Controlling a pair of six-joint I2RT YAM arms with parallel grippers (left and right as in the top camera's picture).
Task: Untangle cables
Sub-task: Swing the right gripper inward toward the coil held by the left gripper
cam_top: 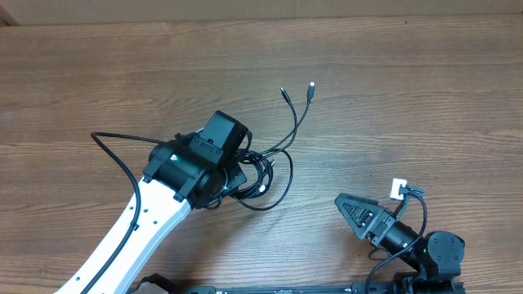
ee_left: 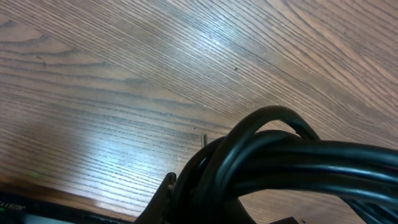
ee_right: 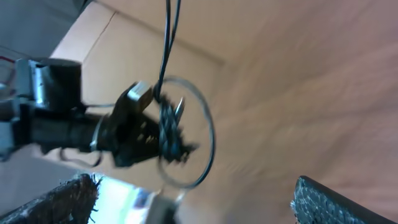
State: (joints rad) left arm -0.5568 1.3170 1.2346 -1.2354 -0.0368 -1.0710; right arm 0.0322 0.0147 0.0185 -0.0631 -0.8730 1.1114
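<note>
The cables (cam_top: 270, 167) are thin black cords bunched in a tangle at the table's middle, with one loop hanging toward the front. Two strands run up to small plug ends (cam_top: 283, 91), one of them silver-tipped (cam_top: 311, 85). My left gripper (cam_top: 239, 176) is shut on the tangle. In the left wrist view the black cords (ee_left: 280, 162) fill the lower right, pressed against one fingertip (ee_left: 166, 186). My right gripper (cam_top: 353, 214) stands open at the front right, apart from the cords. The blurred right wrist view shows the tangle (ee_right: 171, 134) far ahead of its wide-spread fingers (ee_right: 329, 199).
The left arm's own thick black cable (cam_top: 114, 151) arcs out to the left of its wrist. A white tag (cam_top: 398, 189) sits on the right arm. A paler strip (cam_top: 245, 8) runs along the far edge of the wooden table (cam_top: 409, 106).
</note>
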